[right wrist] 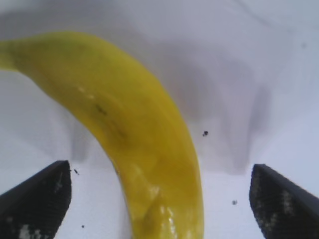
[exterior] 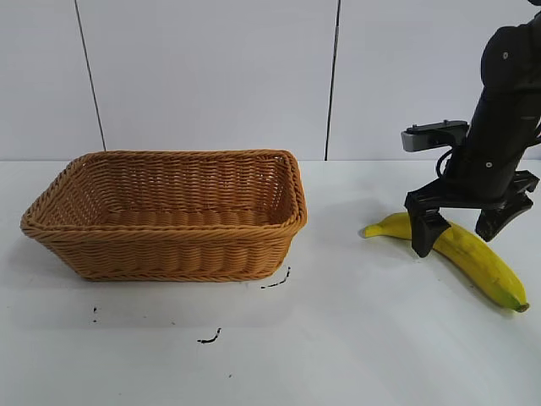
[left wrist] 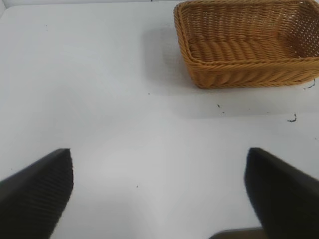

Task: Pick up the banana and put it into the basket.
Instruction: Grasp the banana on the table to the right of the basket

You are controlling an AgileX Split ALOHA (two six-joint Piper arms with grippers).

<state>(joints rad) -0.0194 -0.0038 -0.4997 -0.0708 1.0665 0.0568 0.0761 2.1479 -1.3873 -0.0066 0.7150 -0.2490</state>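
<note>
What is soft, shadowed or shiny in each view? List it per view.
Exterior view: crisp; the basket casts a faint shadow on the table.
Right wrist view: the banana fills the frame, soft-focused, with small glints near its lower end; grey shadows beside it; open right hand straddling it.
Left wrist view: open left hand dark, basket sharper.

- One banana (exterior: 463, 250) is lying on the white table (exterior: 355, 338), yellow and curved.
- One woven wicker basket (exterior: 169, 216) is sitting on that same table.
- Two grippers are showing across the views: the right gripper (exterior: 456, 230) is appearing from outside, its fingers spread wide, and the left gripper (left wrist: 159, 191) is showing only in its own wrist camera, its fingers also spread.
- One small wrist camera (exterior: 434, 135) is riding on the right arm.
</note>
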